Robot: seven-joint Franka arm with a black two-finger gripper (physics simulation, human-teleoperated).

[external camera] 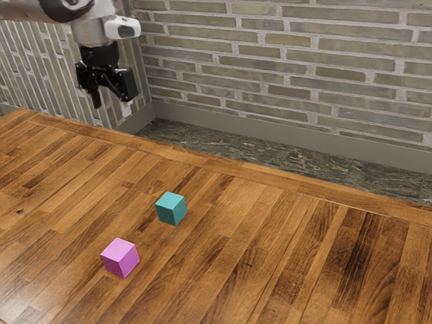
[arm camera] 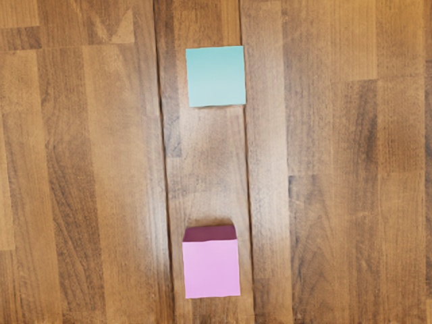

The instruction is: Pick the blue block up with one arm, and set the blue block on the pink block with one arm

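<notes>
The small cube-shaped blue block (external camera: 171,208) (arm camera: 216,75), closer to teal in tint, sits flat on the wooden plank table (external camera: 304,256) (arm camera: 351,169), free on every side and touched by nothing. Near it, toward the exterior view's lower left, rests the small cube-shaped pink block (external camera: 120,257) (arm camera: 211,268), also flat on the wood. The two are apart, with a bare stretch of planks between them. In the wrist view both cubes are seen from above, lined up along the same run of boards with their edges roughly parallel, and one darker side face of the pink block shows on the side facing the blue one. The black two-finger gripper (external camera: 112,105) hangs high over the table at the exterior view's upper left, well apart from both blocks. Its fingers point down and are spread wide with nothing between them; one fingertip looks pale, perhaps a pad, though that is hard to make out. Above it is the white arm (external camera: 101,23). Behind the table are a grey brick wall (external camera: 304,54) and a strip of dark mottled stone floor (external camera: 283,152).
</notes>
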